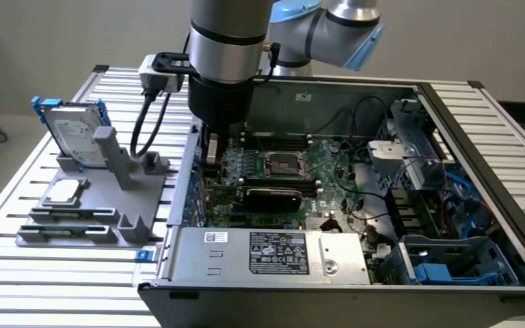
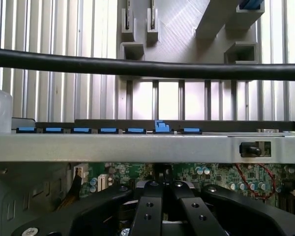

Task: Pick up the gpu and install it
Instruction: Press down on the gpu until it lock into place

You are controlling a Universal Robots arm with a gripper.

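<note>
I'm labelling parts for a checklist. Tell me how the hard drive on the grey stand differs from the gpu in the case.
The hard drive is silver with blue clips; the gpu shows a glossy black shroud. The hard drive stands upright on the grey stand outside the case; the gpu sits on the green motherboard inside it. Both are slim, rectangular computer parts.

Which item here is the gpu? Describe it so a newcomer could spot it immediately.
Start at the open grey metal computer case on the slatted aluminium table. On its green motherboard, just below the square silver processor socket, the gpu lies across the board. Its glossy black rounded shroud sets it apart from the bare green circuitry around it.
</note>
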